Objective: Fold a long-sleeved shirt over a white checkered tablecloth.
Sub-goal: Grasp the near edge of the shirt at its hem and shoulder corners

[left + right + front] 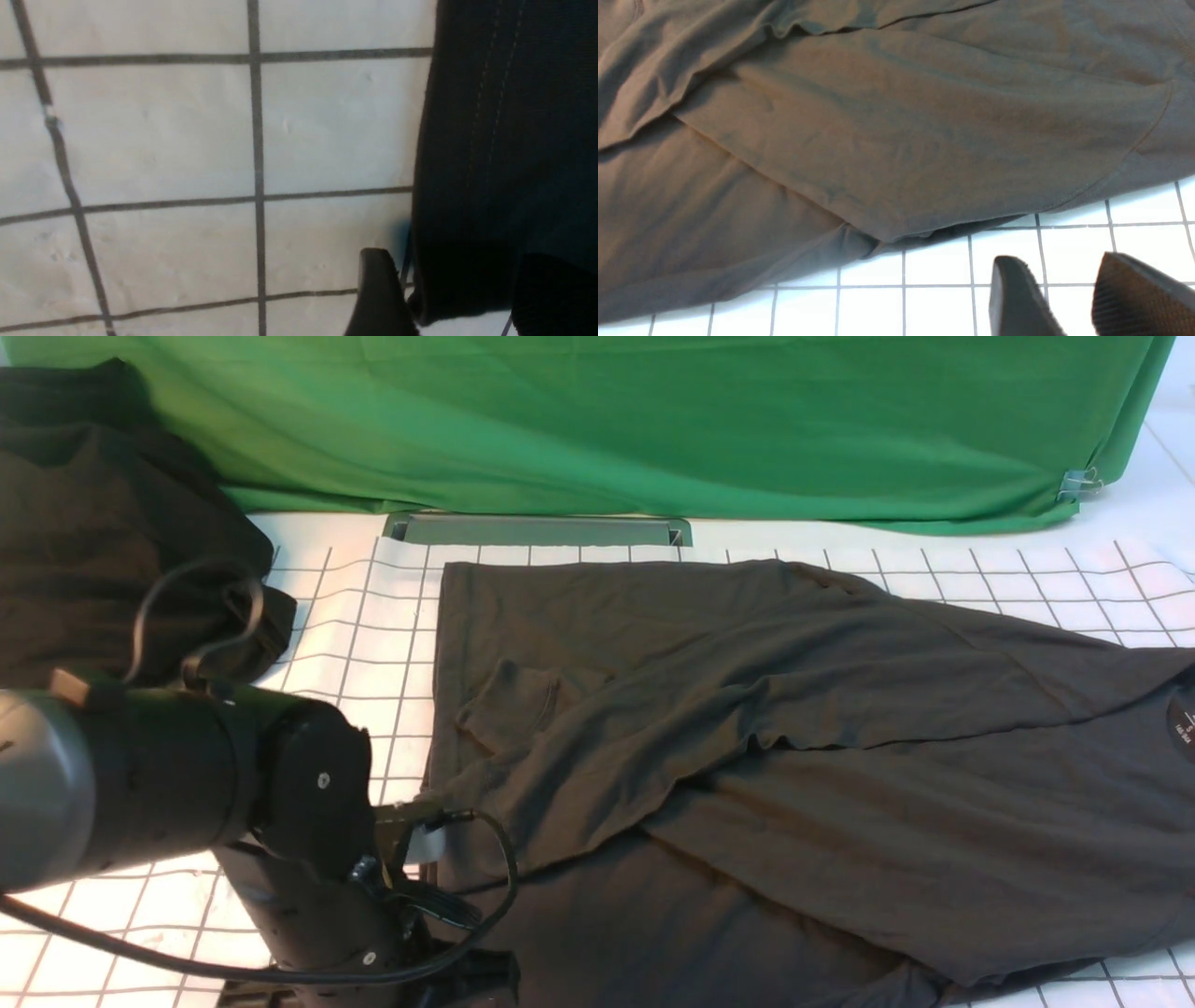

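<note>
The long-sleeved shirt (747,728) lies spread and partly folded on the white checkered tablecloth (355,644), its round black neck label (1181,719) at the right edge. My left arm (280,803) reaches down at the shirt's near left corner. In the left wrist view my left gripper (455,259) is open, and the shirt's stitched hem (504,140) lies between its two fingers on the tablecloth (163,140). My right gripper (1059,261) is open over bare tablecloth (934,266), just short of the shirt's edge (878,130). It does not show in the front view.
A blacker heap of fabric (103,523) sits at the back left. A plain green cloth (653,420) hangs along the back, with a grey slot (537,529) in the table below it. A black cable (485,896) loops off my left arm.
</note>
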Motion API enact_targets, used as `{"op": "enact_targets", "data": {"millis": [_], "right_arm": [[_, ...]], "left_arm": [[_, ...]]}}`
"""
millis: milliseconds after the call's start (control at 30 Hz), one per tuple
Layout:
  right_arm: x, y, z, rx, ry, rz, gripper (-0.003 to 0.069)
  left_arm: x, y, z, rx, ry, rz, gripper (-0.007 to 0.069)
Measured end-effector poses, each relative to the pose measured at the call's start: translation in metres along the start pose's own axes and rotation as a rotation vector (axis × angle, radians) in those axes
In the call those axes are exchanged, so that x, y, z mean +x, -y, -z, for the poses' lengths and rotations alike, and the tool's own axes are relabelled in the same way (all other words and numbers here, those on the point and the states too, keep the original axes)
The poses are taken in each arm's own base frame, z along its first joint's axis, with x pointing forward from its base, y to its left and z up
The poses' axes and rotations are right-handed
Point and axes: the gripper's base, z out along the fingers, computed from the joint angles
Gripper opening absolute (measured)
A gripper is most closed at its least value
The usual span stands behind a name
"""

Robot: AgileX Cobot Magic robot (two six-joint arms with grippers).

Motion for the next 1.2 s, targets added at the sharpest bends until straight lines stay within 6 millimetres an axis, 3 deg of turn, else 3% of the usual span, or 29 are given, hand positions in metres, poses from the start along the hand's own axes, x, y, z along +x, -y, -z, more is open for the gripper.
{"op": "enact_targets", "data": {"millis": [333,600,700,767,800,833,867,900,1033,1200], "right_arm": [[-0.001,0.0,0.0,0.0,0.007,0.0,0.0239],[-0.001,0.0,0.0,0.0,0.007,-0.006,0.0239],[-0.001,0.0,0.0,0.0,0.007,-0.006,0.0239],[0.0,0.0,0.0,0.0,0.003,-0.006,0.0239],[0.0,0.0,0.0,0.0,0.0,-0.006,0.0239],[0.001,0.0,0.0,0.0,-0.011,-0.008,0.0239],[0.001,0.0,0.0,0.0,-0.014,-0.008,0.0239],[0.004,0.0,0.0,0.002,-0.044,-0.009,0.024],[0.01,0.001,0.0,0.006,-0.116,0.013,0.0242],[0.011,0.005,-0.007,0.054,-0.26,0.042,0.0242]], "left_arm": [[0.01,-0.003,-0.014,0.039,-0.048,0.058,0.037],[0.007,0.0,-0.015,0.078,-0.015,0.082,0.036],[0.007,0.0,-0.015,0.083,-0.011,0.066,0.0321],[0.007,0.0,-0.016,0.081,-0.013,0.027,0.0196],[0.007,0.0,-0.016,0.082,-0.013,0.026,0.0185],[0.007,0.0,-0.016,0.083,-0.009,0.011,0.0107],[0.007,0.0,-0.016,0.084,-0.009,0.011,0.0097],[0.007,0.0,-0.013,0.09,0.0,-0.015,0.0036],[0.009,-0.004,0.001,0.1,0.019,-0.031,0.0018],[0.005,-0.035,0.037,0.074,0.076,-0.003,0.0018]]}}
